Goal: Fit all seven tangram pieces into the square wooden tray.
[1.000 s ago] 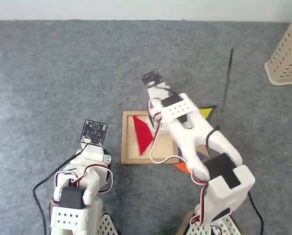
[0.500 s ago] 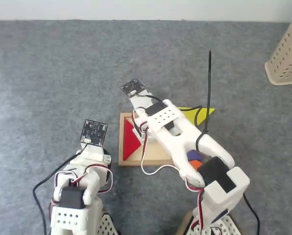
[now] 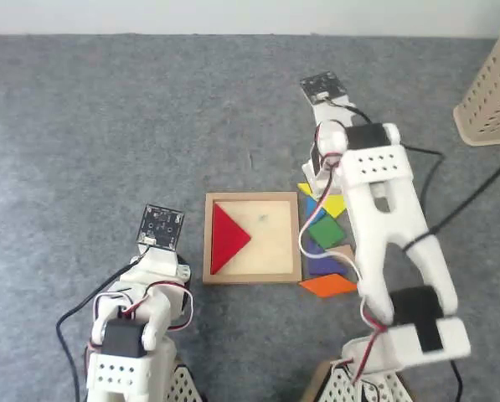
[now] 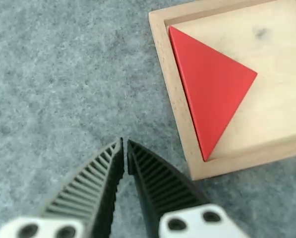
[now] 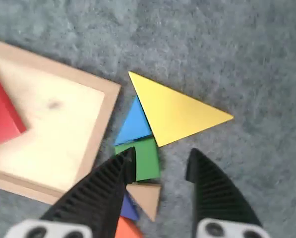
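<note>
Against the tray's point(image 3: 209, 243) left wall lies the red triangle point(image 3: 226, 238), the 1 piece already seated. The other 6 sit in a loose cluster just beside the tray's right edge. Over that cluster hangs the right gripper point(image 5: 161, 156), fingers apart, with the yellow triangle point(image 5: 175, 114) just beyond its tips and the green square point(image 5: 145, 159) by 1 finger. The yellow triangle looks the best first pick: grip a free corner away from the blue triangle point(image 5: 134, 128) lying against it, and descend squarely so neighbours stay put. The left gripper point(image 4: 124, 145), fingers together and holding nothing, hovers over carpet point(image 4: 48, 74) beside the tray's left rim.
</note>
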Controlling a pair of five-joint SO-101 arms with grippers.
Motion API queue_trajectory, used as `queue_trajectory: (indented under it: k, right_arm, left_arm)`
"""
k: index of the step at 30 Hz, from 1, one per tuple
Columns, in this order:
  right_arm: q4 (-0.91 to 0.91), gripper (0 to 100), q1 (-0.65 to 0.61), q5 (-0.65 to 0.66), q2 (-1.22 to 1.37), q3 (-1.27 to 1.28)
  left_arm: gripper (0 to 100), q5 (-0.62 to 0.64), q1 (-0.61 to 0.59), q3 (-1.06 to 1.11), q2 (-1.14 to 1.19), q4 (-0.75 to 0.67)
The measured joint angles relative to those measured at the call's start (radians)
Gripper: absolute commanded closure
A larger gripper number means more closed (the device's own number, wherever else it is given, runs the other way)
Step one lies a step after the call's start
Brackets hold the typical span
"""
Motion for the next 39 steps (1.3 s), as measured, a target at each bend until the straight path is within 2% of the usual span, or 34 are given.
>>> queue_trajectory:
  k: [5,10,16,24,26,31,39]
  right_arm:
    - [0.002,71.8,0.018,0.285,0.213,-0.092]
    - [0.038,65.8,0.046,0.562,0.319,-0.107]
    - [0.038,64.0,0.081,0.694,0.396,-0.107]
    - [0.028,64.2,0.087,0.755,0.473,-0.153]
    - [0.028,67.5,0.103,0.755,0.483,-0.172]
    - [0.015,81.9,0.15,0.713,0.52,-0.222]
    - [0.026,82.9,0.184,0.624,0.52,-0.242]
  left_arm:
    - [99,0.0,0.0,0.0,0.0,0.0]
    - [99,0.0,-0.002,0.0,0.0,0.0]
    - [99,0.0,-0.003,0.0,0.0,0.0]
    - [99,0.0,-0.003,0.0,0.0,0.0]
    - [99,0.0,-0.003,0.0,0.0,0.0]
    - [99,0.0,0.0,0.0,0.0,0.0]
    - [99,0.0,-0.002,0.0,0.0,0.0]
